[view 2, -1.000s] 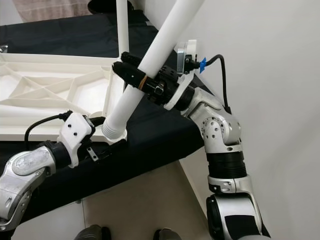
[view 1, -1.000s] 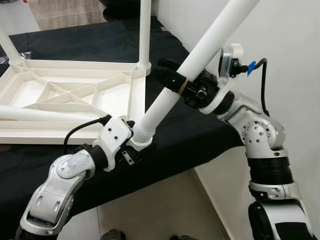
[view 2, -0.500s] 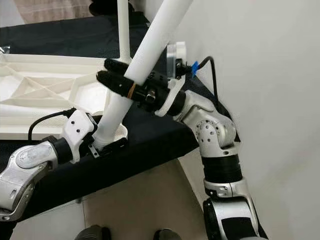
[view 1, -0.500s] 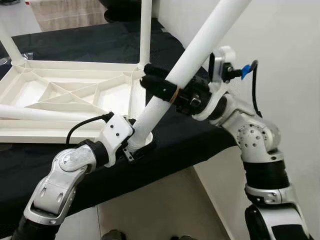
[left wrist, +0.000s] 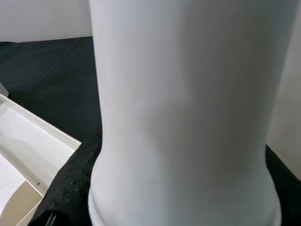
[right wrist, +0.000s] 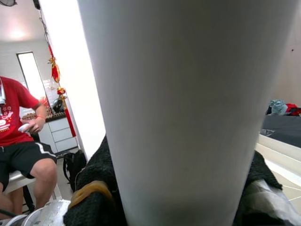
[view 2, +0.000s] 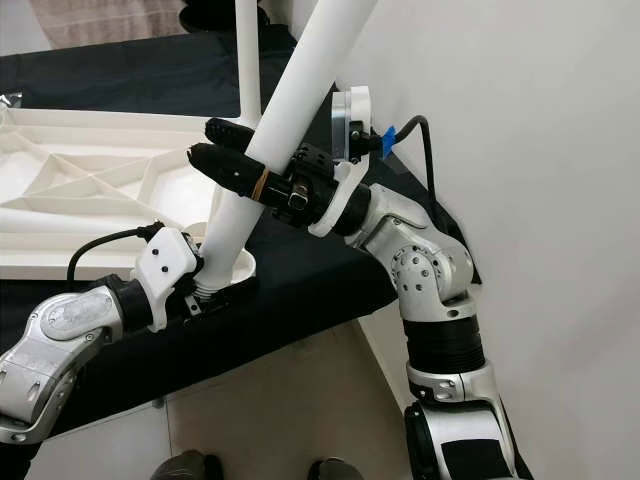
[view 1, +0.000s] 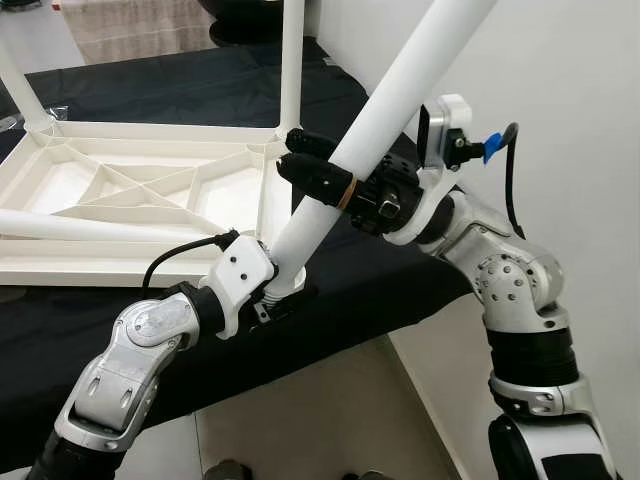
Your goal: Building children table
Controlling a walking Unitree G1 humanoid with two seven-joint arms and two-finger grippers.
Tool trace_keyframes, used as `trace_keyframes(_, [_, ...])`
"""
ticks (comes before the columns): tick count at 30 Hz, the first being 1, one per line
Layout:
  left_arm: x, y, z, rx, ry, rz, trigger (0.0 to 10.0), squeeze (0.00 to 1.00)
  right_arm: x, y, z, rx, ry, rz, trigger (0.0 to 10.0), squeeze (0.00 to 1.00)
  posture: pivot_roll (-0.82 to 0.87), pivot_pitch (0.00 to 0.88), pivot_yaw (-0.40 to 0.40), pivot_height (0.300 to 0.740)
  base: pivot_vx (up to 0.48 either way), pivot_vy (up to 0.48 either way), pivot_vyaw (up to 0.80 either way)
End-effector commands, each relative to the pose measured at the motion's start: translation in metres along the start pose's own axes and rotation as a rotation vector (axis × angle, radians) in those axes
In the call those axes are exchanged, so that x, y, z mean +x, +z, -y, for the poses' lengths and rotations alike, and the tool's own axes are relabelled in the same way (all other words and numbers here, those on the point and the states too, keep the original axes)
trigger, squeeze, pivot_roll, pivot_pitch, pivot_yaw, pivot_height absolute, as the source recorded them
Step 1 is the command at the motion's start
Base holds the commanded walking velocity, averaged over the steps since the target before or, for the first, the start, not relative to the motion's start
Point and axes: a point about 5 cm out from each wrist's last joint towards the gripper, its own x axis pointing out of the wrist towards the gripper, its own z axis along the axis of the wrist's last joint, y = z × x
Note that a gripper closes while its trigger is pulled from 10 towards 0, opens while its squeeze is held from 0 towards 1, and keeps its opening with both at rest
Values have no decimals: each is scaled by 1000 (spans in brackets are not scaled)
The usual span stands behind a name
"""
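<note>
The upturned white tabletop point(view 1: 120, 190) lay on the black-covered bench point(view 1: 400, 290), ribbed underside up. Two legs already stood upright in its far corners, one at the far left point(view 1: 18, 95) and one at the far right point(view 1: 291, 65). Another loose leg point(view 1: 90, 228) lay flat across the frame, waiting. So I judged the job about half done: two legs seated, two to go.

My left gripper point(view 1: 275, 300) was pinched around the flared, threaded foot of the leg I was fitting point(view 1: 385, 110), right at the near right corner of the tabletop. My right gripper point(view 1: 320, 175) was clamped on that same leg higher up the shaft, its black fingers point(view 2: 225, 160) wrapped either side.

The leg did not stand straight. Its long axis ran on a slant, foot low at the corner socket and the free end rising up and away to my right, toward the white wall point(view 1: 580, 80). I reckoned it needed tipping upright before it could be screwed home.
</note>
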Motion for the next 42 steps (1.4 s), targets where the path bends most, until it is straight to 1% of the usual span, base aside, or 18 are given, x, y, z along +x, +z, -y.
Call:
trace_keyframes(1, [3, -2, 6, 15, -13, -2, 0, 0, 6, -1, -8, 22, 53, 12, 0, 0, 45, 96, -44, 740, 0, 0, 0])
trace_keyframes(3, [4, -3, 4, 26, 10, -9, 0, 0, 6, -1, -8, 20, 46, 13, 0, 0, 46, 96, -45, 740, 0, 0, 0])
trace_keyframes(4, [6, -2, 1, 45, 41, -13, 10000, 0, 7, -3, -5, 15, 11, 0, 314, 0, 46, 98, -46, 740, 0, 0, 0])
trace_keyframes(5, [6, -2, 1, 45, 41, -13, 10000, 0, 7, -3, -5, 15, 11, 0, 314, 0, 46, 98, -46, 740, 0, 0, 0])
trace_keyframes(6, [7, -2, -3, 65, 89, -19, 10000, 0, 8, -5, -2, 9, -22, -6, 10000, 0, 44, 98, -45, 740, 0, 0, 0])
trace_keyframes(7, [8, -2, -7, 78, 121, -23, 10000, 0, 9, -6, 0, 5, -43, -10, 10000, 0, 44, 98, -45, 740, 0, 0, 0])
trace_keyframes(8, [8, -1, -11, 102, 158, -28, 10000, 0, 10, -7, 5, -8, -98, -8, 10000, 1000, 44, 98, -45, 740, 0, 0, 0])
trace_keyframes(9, [8, -1, -11, 102, 158, -28, 10000, 0, 10, -7, 5, -8, -98, -8, 10000, 1000, 44, 98, -45, 740, 0, 0, 0])
trace_keyframes(12, [7, 1, -23, 159, 246, -43, 10000, 0, 12, -10, 8, -16, -150, -21, 10000, 1000, 43, 100, -49, 740, 0, 0, 0])
trace_keyframes(13, [7, 1, -23, 159, 246, -43, 10000, 0, 12, -10, 8, -16, -150, -21, 10000, 1000, 43, 100, -49, 740, 0, 0, 0])
trace_keyframes(14, [7, 2, -27, 168, 270, -43, 10000, 0, 13, -12, 6, -15, -148, -27, 10000, 0, 43, 100, -49, 740, 0, 0, 0])
trace_keyframes(15, [7, 2, -27, 168, 270, -43, 10000, 0, 13, -12, 6, -15, -148, -27, 10000, 0, 43, 100, -49, 740, 0, 0, 0])
trace_keyframes(17, [8, 4, -32, 201, 295, -49, 10000, 0, 15, -15, 5, -5, -166, -31, 10000, 0, 41, 104, -48, 740, 0, 0, 0])
trace_keyframes(20, [9, 3, -33, 251, 310, -62, 10000, 0, 17, -17, 6, -1, -200, -21, 10000, 0, 40, 105, -47, 740, 0, 0, 0])
trace_keyframes(24, [14, 2, -30, 260, 326, -69, 10000, 0, 21, -19, 8, 1, -244, -6, 10000, 0, 38, 106, -45, 740, 0, 0, 0])
trace_keyframes(26, [18, 3, -26, 290, 313, -63, 10000, 0, 23, -20, 10, -2, -282, 6, 10000, 0, 38, 106, -45, 740, 0, 0, 0])
trace_keyframes(32, [27, 5, -13, 271, 297, -34, 10000, 0, 28, -19, 17, -20, -359, 42, 10000, 0, 39, 106, -46, 740, 0, 0, 0])
trace_keyframes(42, [34, 7, -4, 283, 283, -8, 10000, 0, 38, -15, 18, -32, -380, 79, 10000, 0, 36, 91, -47, 740, 0, 0, 0])
